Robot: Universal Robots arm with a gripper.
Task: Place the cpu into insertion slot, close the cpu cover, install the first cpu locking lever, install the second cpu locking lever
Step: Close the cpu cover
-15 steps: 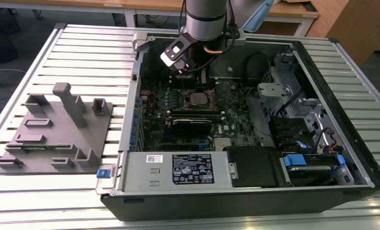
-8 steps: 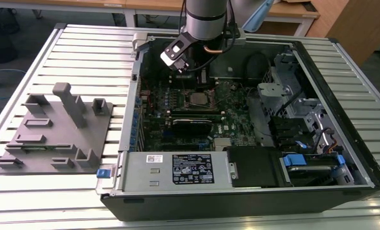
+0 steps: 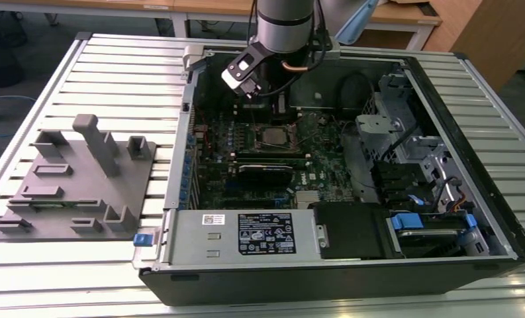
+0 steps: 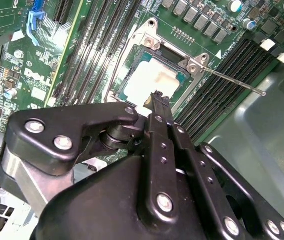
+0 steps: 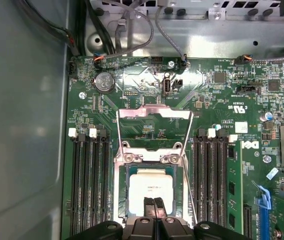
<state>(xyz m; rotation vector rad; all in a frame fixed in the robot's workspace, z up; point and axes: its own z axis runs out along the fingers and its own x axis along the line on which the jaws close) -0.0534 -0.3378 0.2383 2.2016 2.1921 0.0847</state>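
Observation:
The cpu (image 5: 151, 186) lies flat in the insertion slot (image 5: 120, 161), its pale metal top facing up; it also shows bright in the second wrist view (image 4: 154, 80). The cpu cover (image 5: 154, 113) stands swung open behind the slot, and the board shows through its window. One thin wire lever (image 4: 232, 80) sticks out sideways from the slot's corner, and another lever (image 5: 187, 192) runs along the slot's side. My gripper (image 5: 154, 204) hangs just above the chip's near edge, its two fingers pressed together with nothing between them. In the exterior view my arm (image 3: 285, 26) reaches into the case over the slot (image 3: 275, 136).
Long black memory slots (image 5: 89, 185) flank the socket on both sides. The open computer case (image 3: 421, 73) walls in the board, with a power supply (image 3: 253, 232) in front and drive bays (image 3: 421, 172) at the exterior view's right. A grey fixture (image 3: 77, 179) stands outside at the left.

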